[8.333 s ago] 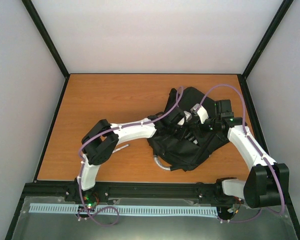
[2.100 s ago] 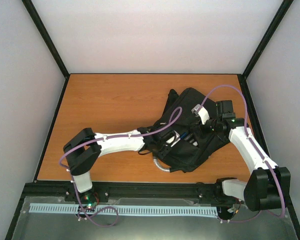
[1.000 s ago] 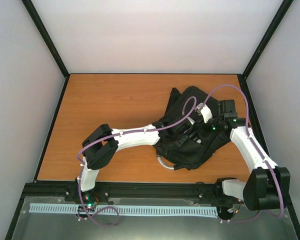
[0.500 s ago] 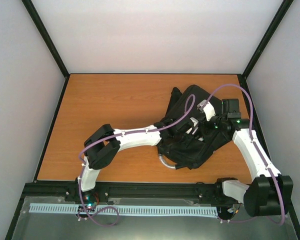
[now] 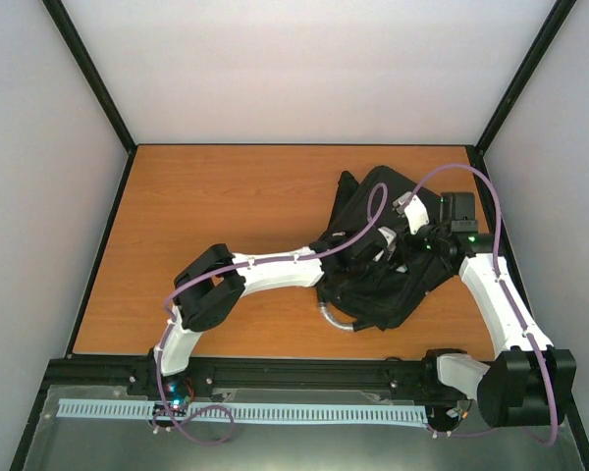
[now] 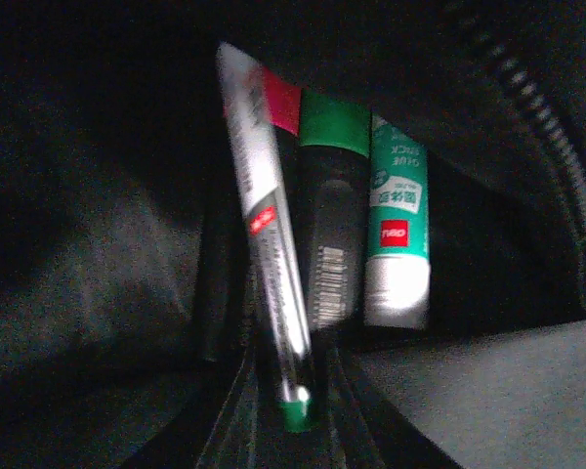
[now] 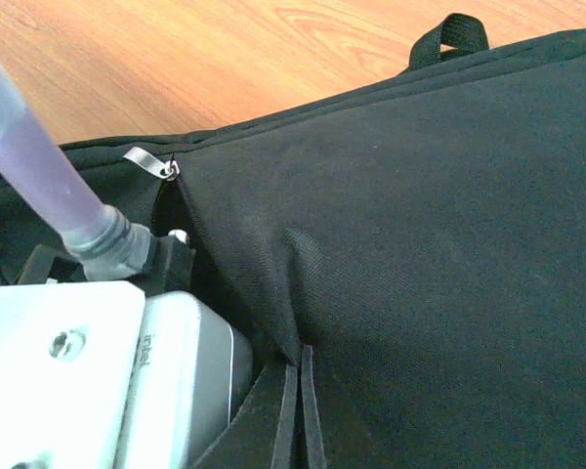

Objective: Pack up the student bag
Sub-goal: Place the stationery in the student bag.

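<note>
Student bag (image 5: 383, 304) is laid flat on the bench (image 5: 226, 196), right of centre and close to the right arm. Its grey loop handle (image 5: 334, 321) is turned toward the near edge.

Right pincer (image 7: 298, 410) is pressed together on a fold of the bag's top panel, near the zip pull (image 7: 151, 161). The fabric is drawn up into a ridge there, judged so that the mouth is held agape for the other arm. The left arm's white wrist housing (image 7: 78, 371) and purple cable (image 7: 39, 156) are kept outside, above that gap.

Left pincer (image 6: 293, 432) is buried inside the dark compartment, so it is hidden in the top view. A slim white pen (image 6: 269, 254) with a red band and a green end is lined up between its fingers and tilted against a black marker (image 6: 330, 254) with a green cap. A green-and-white glue stick (image 6: 398, 234) is lodged just beside the marker, near the zip teeth (image 6: 552, 147). Whether the pen is clamped or loose cannot be told, as the fingers are too dark.

The three items are bunched at the deep end, probably because they are fed in along one line of reach. The step in hand is judged as stationery being deposited. The mouth is not yet zipped.
</note>
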### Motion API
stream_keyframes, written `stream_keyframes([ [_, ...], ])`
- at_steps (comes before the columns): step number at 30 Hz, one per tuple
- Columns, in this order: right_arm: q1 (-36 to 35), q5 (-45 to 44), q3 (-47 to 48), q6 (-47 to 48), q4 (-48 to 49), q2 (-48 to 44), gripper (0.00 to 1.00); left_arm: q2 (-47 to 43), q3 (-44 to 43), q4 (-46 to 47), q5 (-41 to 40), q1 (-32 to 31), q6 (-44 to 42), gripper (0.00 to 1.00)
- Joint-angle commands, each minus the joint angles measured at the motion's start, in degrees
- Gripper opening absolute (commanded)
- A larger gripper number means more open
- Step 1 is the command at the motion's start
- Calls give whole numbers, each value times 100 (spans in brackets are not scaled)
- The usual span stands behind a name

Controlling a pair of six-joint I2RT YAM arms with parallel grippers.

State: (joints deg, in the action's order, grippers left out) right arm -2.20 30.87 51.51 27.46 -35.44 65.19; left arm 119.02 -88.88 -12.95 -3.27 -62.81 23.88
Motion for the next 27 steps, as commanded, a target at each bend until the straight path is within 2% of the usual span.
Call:
stream_keyframes([
  [1,-251,1055,183,-8,-361,-149,3,-130,-29,1126,65,23,166,31],
  [5,-216,956,196,7,-342,-130,3,-860,774,1655,80,22,238,48],
  [9,-203,936,188,34,-331,-103,3,-1249,963,1545,65,21,228,54],
  [11,-202,841,170,87,-338,-86,3,-1408,996,1355,71,17,185,61],
  [17,-193,653,133,214,-383,-76,3,-2185,1614,758,-210,16,83,63],
  [21,-193,622,81,321,-418,-9,3,-2749,2058,-31,-1341,61,236,71],
  [23,-198,619,77,415,-518,91,4,-2918,2162,-486,-1628,189,348,75],
  [25,-195,591,67,518,-611,182,5,-3037,2255,-852,-1747,407,521,76],
  [27,-203,475,17,594,-662,221,6,-3163,2438,-976,-1473,755,636,79],
])
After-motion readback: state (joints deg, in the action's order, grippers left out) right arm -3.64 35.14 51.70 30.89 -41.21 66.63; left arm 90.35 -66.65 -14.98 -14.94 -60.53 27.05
